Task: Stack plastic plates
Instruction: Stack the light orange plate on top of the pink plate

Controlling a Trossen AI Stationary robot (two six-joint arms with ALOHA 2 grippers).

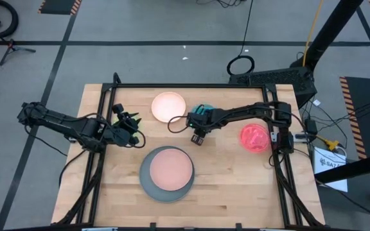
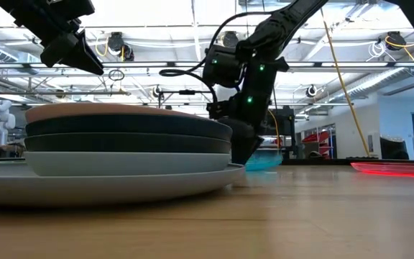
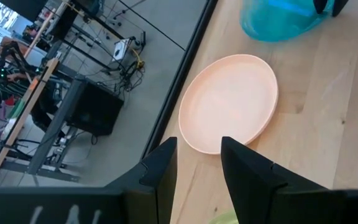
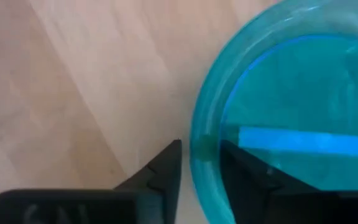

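A stack sits near the table's near middle: a large grey plate (image 1: pixel 145 183) at the bottom, pale blue and dark plates above it, a salmon plate (image 1: pixel 166 168) on top. A cream plate (image 1: pixel 169 106) lies flat toward the far edge. A pink-red dish (image 1: pixel 254 137) lies at the right. My right gripper (image 4: pixel 201 146) points down at the cyan dish (image 4: pixel 303 93) beside the cream plate and is part open around its rim. My left gripper (image 3: pixel 197 149) hovers left of the stack, open by a narrow gap. A pale green patch (image 3: pixel 219 218) shows under its fingers; I cannot tell what it is. My right gripper has the cyan dish's rim (image 4: pixel 202 134) between its two open fingers, one finger (image 4: pixel 166 165) outside the dish and the other inside. It comes from above, pointing down. In the low view the dish (image 2: pixel 264 162) lies at table level behind the gripper.
Black frame rails (image 1: pixel 191 85) run along the table's far, left and right sides. Bare wood lies between the stack and the pink-red dish, and along the near edge. The left gripper (image 2: pixel 74 47) hangs well above the stack's height.
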